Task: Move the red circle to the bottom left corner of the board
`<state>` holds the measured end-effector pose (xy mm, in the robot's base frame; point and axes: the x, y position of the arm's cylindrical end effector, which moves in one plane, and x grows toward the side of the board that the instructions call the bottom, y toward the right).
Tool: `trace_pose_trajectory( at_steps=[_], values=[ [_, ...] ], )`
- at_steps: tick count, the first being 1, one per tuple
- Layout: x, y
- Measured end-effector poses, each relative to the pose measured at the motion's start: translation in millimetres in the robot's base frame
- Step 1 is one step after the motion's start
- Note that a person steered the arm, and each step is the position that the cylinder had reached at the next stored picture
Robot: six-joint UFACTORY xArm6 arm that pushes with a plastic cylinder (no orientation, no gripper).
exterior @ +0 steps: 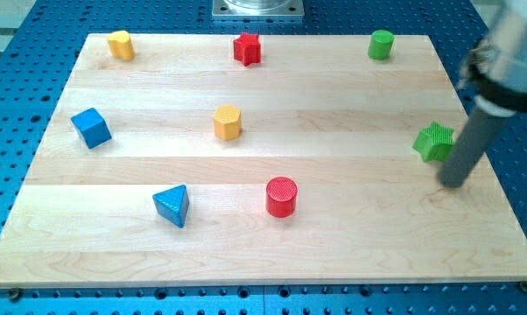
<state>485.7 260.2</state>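
Nearest the view's bottom, the red circle [281,196] stands upright on the board [351,245], a little right of the middle, well short of the bottom left corner. Just off to its left, the blue triangle [172,206] sits in the same row, apart from it. Over on the view's right, my tip [453,184] is down on the wood, well apart from the red circle, with open board between them. The rod rises up and to the right into a blurred grey arm [509,61]; there is no hand on this rig, so nothing is grasped, just a bare rod end. Right beside the rod, on its left, the green star [434,141] looks to be touching it or nearly so, though the blur there makes that hard to call. Moving back, the yellow hexagon [228,122] holds the centre, and the blue cube [91,128] sits near the left edge. Along the view's top: a yellow block [120,44] at the left, its shape unclear from here, the red star [247,48] in the middle, and the green cylinder [381,44] toward the right. Beyond the top edge, a grey metal base [258,9] shows.
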Motion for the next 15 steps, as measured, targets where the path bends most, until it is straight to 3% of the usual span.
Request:
trace_pose_trajectory(
  at_steps=[1, 2, 3, 4, 9, 11, 15],
  values=[
    [-50, -10],
    [-5, 13],
    [31, -71],
    [19, -111],
    [18, -128],
    [18, -183],
    [18, -190]
  ],
)
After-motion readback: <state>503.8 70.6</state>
